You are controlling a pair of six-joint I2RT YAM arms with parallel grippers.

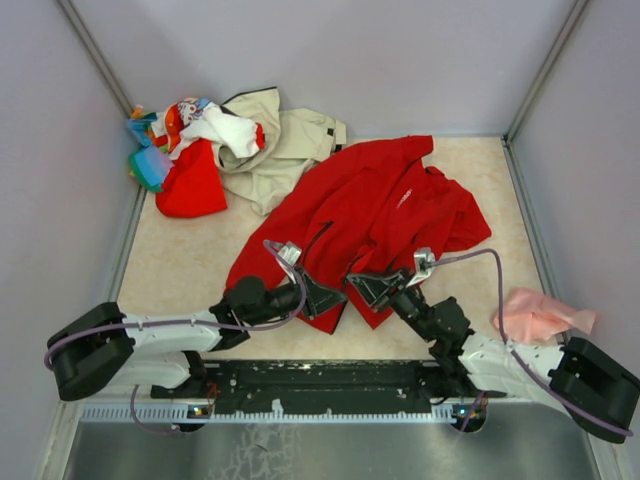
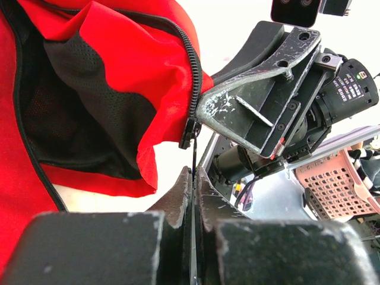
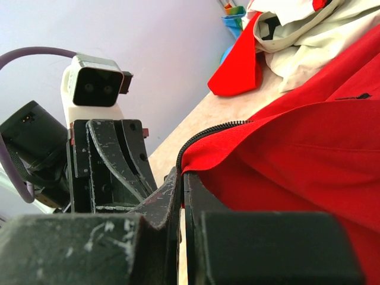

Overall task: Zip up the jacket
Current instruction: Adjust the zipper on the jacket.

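Note:
The red jacket lies crumpled in the middle of the table with its black front zipper unfastened and the dark mesh lining showing. My left gripper is at the jacket's near hem. In the left wrist view it is shut on the thin black pull that hangs from the zipper slider. My right gripper faces it from the right. Seen from the right wrist, it is shut on the jacket's hem corner at the foot of the zipper teeth.
A beige jacket and a heap of mixed clothes lie at the back left. A pink cloth sits at the right edge by the right arm. Grey walls enclose the table on three sides.

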